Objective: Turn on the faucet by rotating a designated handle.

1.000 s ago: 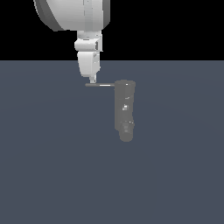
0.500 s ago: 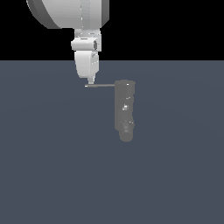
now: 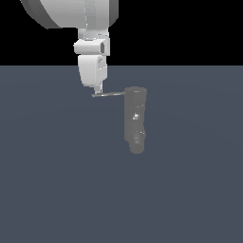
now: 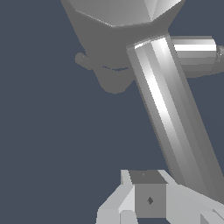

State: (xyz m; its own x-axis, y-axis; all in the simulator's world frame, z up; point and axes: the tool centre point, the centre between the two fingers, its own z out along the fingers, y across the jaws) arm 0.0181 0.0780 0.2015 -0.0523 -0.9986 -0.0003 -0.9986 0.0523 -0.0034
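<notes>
Touching handle [image 3: 108, 94] free end, claw [image 3: 98, 90] fingers together; faucet [image 3: 135, 118] beside.

White, blocky arm [image 3: 71, 12] — smooth faceted shells narrowing to a pale tool [image 3: 98, 90] with grey pads.

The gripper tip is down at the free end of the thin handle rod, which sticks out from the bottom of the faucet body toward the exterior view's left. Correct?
Not quite. In the exterior view the handle projects from the top of the faucet, not the bottom. The rest holds: the rod points toward the exterior view's left, and the gripper tip sits at its free end.
</notes>
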